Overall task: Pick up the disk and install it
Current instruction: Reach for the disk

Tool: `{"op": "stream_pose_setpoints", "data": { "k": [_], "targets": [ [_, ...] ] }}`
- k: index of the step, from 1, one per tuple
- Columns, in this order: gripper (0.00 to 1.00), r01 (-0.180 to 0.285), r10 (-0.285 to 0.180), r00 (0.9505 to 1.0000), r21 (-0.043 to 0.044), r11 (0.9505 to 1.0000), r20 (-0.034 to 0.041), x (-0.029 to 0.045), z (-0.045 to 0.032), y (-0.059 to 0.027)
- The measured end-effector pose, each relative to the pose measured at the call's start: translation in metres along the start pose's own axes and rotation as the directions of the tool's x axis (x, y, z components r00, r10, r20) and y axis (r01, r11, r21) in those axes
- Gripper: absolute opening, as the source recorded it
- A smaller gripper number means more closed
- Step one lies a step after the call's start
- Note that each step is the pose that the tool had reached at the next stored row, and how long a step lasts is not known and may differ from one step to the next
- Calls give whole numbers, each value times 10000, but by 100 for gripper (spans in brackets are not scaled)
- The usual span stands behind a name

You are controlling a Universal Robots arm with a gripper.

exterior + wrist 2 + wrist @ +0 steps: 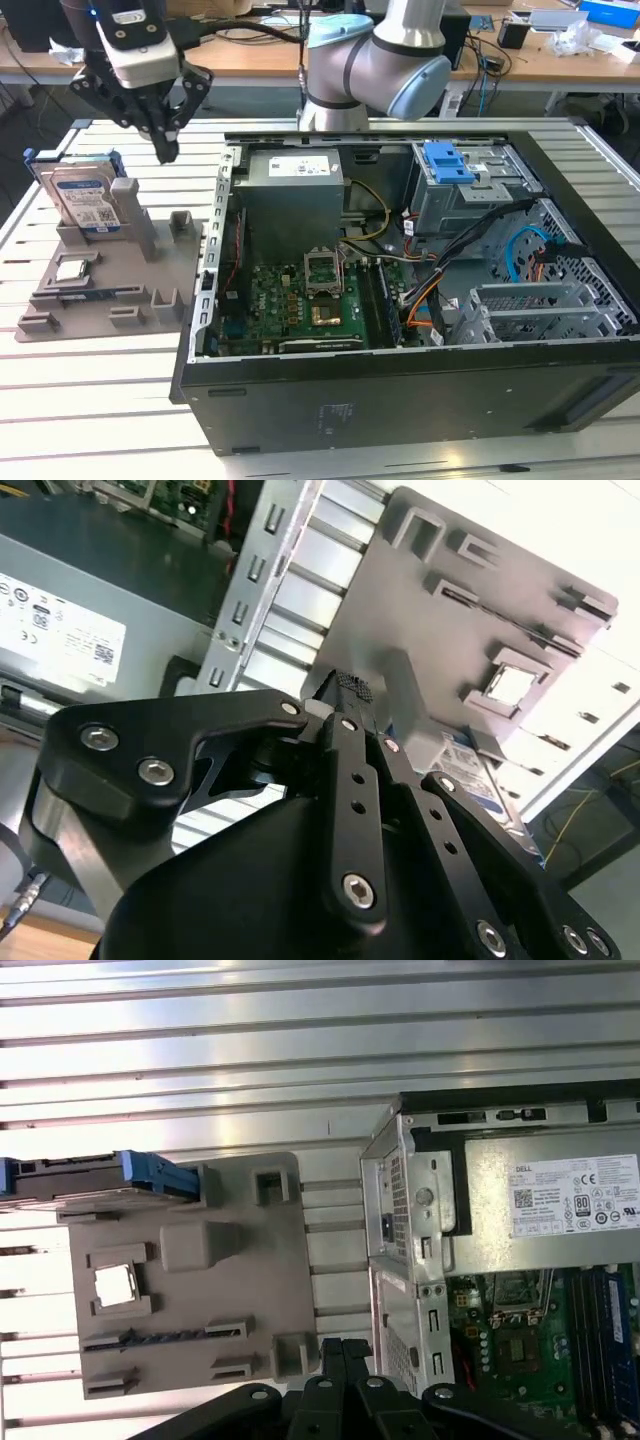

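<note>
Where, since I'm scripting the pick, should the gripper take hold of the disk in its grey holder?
Probably take the disk at its free top edge, pinching across its thin thickness, down from above. It stands on edge, leaning in the grey holder, lower edge seated there, so the top is the open part. The gripper hangs shut above the holder.

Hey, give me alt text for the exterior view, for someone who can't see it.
A robot arm's gripper, shut and empty, hangs above a grey fixture tray, to the exterior view's right of the disk, which stands on edge in the tray's holder. An open computer case lies on the slatted table on the exterior view's right.
</note>
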State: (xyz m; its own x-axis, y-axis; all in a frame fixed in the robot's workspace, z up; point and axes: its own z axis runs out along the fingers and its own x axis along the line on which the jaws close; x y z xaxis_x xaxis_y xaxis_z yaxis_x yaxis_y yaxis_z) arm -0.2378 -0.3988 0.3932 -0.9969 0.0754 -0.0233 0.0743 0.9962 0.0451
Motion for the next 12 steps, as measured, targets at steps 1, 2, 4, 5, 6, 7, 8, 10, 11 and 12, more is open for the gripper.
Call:
{"op": "stream_pose_setpoints", "data": {
  "k": [1,2,4,5,6,7,8,10,11,12],
  "targets": [
    [10,1,-1,10000,0,10000,0,38,-1,-3],
    [10,2,-2,10000,1,10000,0,77,-2,-6],
    [10,0,0,10000,1,10000,-1,187,-5,-14],
    [10,1,-1,10000,1,10000,0,270,-8,-20],
    [10,2,-2,10000,0,10000,0,326,-9,-25],
    [10,0,0,10000,1,10000,-1,405,-11,-30],
    [10,3,-3,10000,1,10000,-1,576,-16,-43],
    [10,1,-1,10000,1,10000,0,690,-19,-52],
    [10,1,-1,10000,0,10000,-1,719,-19,-54],
    [10,2,-2,10000,1,10000,-1,749,-20,-56]
  ]
}}
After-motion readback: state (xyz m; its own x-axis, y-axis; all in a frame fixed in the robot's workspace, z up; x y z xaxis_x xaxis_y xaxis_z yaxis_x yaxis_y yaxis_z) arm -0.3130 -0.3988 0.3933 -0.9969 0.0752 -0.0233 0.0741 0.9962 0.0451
